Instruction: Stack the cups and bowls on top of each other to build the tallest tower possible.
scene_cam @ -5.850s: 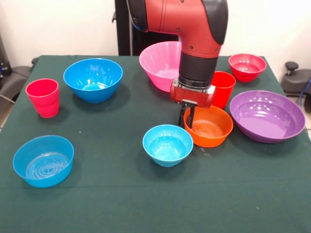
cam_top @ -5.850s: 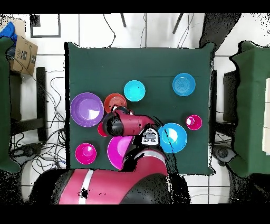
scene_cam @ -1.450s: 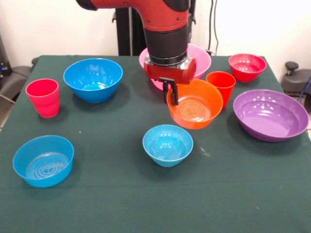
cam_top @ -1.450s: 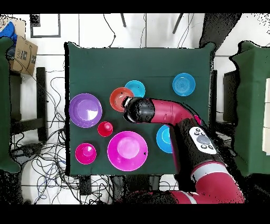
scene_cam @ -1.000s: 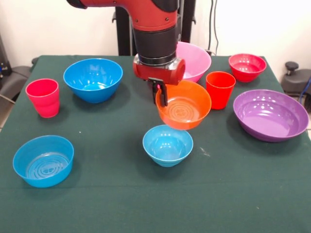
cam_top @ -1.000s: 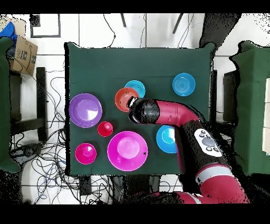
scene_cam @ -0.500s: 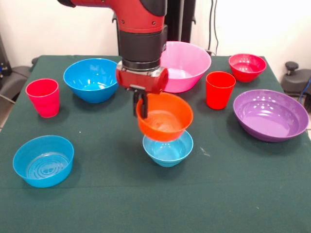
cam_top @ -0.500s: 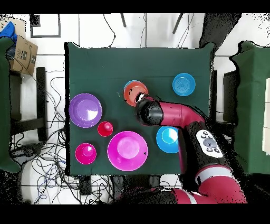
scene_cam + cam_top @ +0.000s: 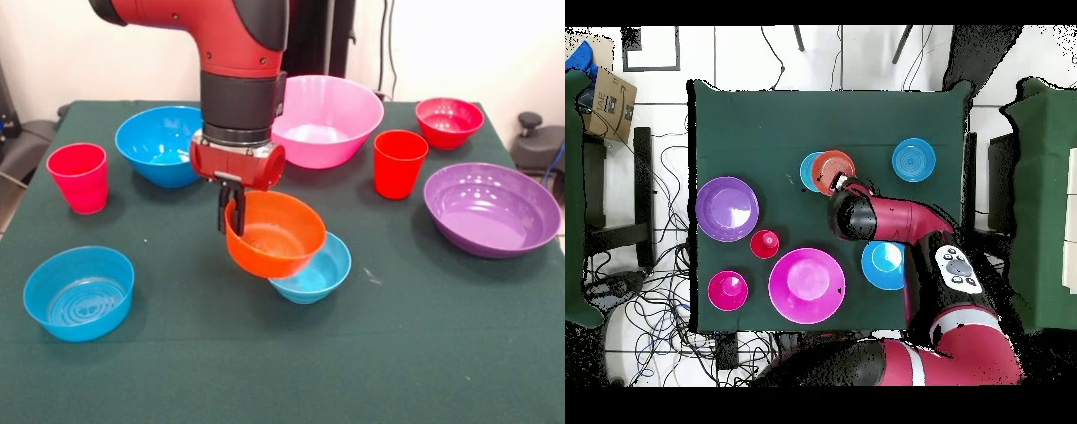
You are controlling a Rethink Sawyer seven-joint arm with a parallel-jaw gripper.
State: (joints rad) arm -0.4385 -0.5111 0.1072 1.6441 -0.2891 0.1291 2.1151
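Arm reaches down over table centre; wrist slightly tilted; gripper [image 9: 231, 212] fingers clamped on orange bowl [image 9: 274, 237] rim.

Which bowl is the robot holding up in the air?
The orange bowl. The gripper pinches its rim and holds it tilted, partly over the small light-blue bowl. Every other bowl sits on the table.

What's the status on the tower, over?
Gripper shut on small orange plastic bowl, rim pinched. Bowl held over small light-blue plastic bowl, off-centre, not nested. Nothing in the way.
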